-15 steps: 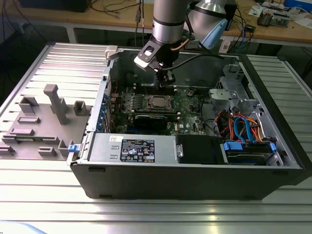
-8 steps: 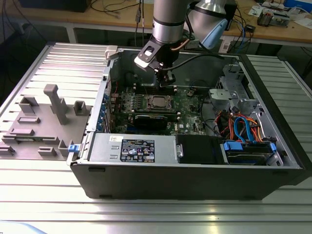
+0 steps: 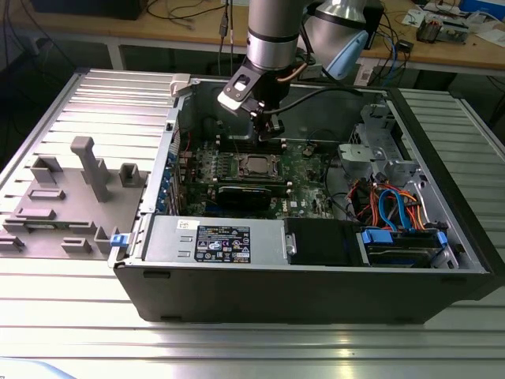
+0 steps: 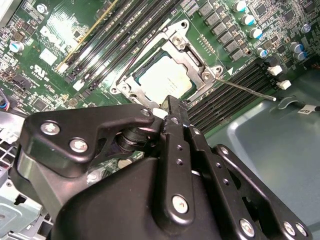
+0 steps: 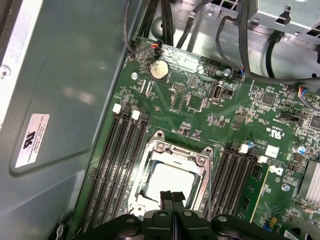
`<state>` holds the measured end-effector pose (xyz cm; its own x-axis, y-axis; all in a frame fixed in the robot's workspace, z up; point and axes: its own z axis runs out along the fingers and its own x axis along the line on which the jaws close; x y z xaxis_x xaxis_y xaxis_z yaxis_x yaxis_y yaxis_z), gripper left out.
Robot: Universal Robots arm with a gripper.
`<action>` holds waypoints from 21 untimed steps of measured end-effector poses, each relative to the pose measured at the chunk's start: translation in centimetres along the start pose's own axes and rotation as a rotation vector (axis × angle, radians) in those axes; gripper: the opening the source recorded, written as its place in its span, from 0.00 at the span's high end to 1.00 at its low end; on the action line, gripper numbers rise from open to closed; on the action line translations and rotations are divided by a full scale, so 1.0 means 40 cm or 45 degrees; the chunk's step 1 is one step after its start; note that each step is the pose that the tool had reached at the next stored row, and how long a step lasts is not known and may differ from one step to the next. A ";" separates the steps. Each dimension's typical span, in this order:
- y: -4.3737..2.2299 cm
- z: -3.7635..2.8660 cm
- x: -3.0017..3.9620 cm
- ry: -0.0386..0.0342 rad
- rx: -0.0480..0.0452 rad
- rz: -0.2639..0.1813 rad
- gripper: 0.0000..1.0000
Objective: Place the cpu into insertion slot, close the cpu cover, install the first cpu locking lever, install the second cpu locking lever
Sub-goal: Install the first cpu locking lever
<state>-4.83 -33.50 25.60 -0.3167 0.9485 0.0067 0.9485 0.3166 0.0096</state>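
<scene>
now the jaws hang pressed together, gripping nothing, just above one edge of the cpu cover (image 5: 176,150); it lies flat over the cpu (image 5: 170,180), seated in the insertion slot (image 4: 125,86), while one locking lever (image 4: 245,90) juts free over the memory slots (image 5: 112,165).

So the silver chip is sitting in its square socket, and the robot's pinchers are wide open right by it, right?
Almost. The cpu does sit in the insertion slot, but the gripper by it is shut, not wide open. The first wrist view shows its two fingertips pressed together.
</scene>
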 end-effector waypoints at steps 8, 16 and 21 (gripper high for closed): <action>0.000 0.000 0.000 0.0001 0.000 -0.009 0.89; 0.000 0.000 0.000 0.0002 0.000 -0.023 0.89; 0.000 0.000 0.000 0.0003 0.000 -0.039 0.89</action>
<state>-4.83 -33.50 25.60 -0.3457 0.9383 0.0066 0.9383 0.3456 0.0096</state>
